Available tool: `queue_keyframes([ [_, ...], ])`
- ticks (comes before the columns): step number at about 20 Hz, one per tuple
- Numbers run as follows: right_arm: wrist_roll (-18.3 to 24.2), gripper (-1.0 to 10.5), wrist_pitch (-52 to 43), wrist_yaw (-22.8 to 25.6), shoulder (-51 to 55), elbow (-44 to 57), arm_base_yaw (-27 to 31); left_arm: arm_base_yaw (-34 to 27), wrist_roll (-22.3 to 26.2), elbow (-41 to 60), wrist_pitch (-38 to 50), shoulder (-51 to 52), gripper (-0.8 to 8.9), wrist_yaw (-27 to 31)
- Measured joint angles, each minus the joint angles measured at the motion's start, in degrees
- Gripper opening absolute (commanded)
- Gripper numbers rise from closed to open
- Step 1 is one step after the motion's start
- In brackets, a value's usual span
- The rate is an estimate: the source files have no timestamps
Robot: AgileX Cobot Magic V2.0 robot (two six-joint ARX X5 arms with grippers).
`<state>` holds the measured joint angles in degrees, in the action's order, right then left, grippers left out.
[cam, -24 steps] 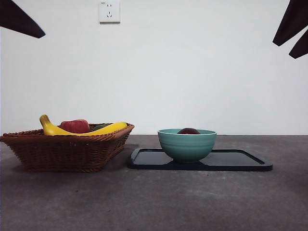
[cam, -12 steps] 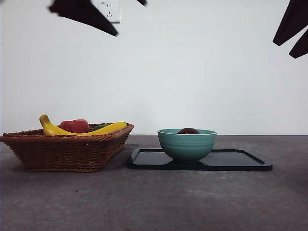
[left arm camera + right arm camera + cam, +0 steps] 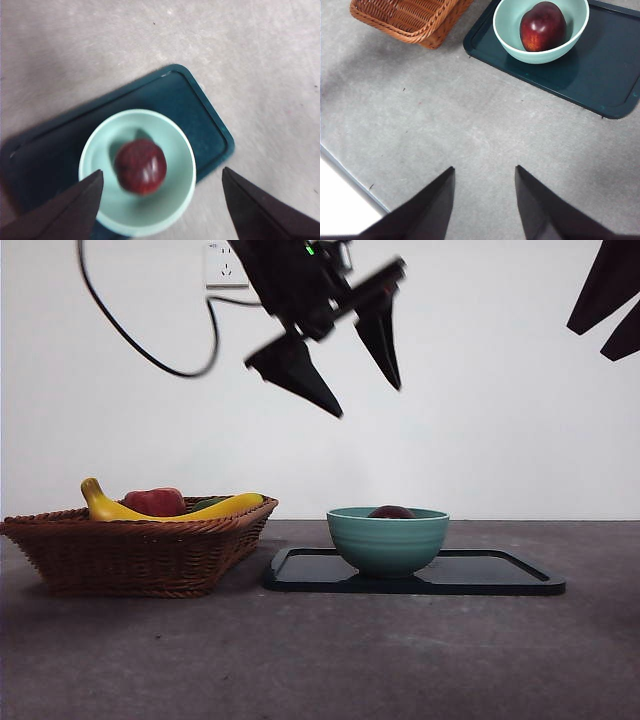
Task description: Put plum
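Since a second ago our left gripper (image 3: 355,380) has swung in from the top corner and now hangs high above the plum (image 3: 140,166), jaws spread wide and empty. We see the plum lying inside the bowl (image 3: 388,540), which stands on the tray (image 3: 500,575); only its top shows over the rim from the front. We judge this an approach for a pick, with descent and grasp yet to come. Beside the tray, the basket (image 3: 140,550) holds a banana (image 3: 215,508) and redder fruit. Our right gripper (image 3: 485,200) waits, jaws moderately parted, empty.
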<state>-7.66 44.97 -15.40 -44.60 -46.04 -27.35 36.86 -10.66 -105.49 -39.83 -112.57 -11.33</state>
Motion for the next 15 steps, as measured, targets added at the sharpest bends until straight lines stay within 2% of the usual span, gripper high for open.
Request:
queue_keyframes([
  [7,0.0,1.9,0.02,0.0,0.0,0.0,0.0,1.64,0.83,-3.74,1.7,-10.49,3.74,4.39],
  [15,0.0,1.9,0.5,0.0,0.0,0.0,0.0,2.99,1.79,-3.74,2.4,-15.02,3.74,5.92],
])
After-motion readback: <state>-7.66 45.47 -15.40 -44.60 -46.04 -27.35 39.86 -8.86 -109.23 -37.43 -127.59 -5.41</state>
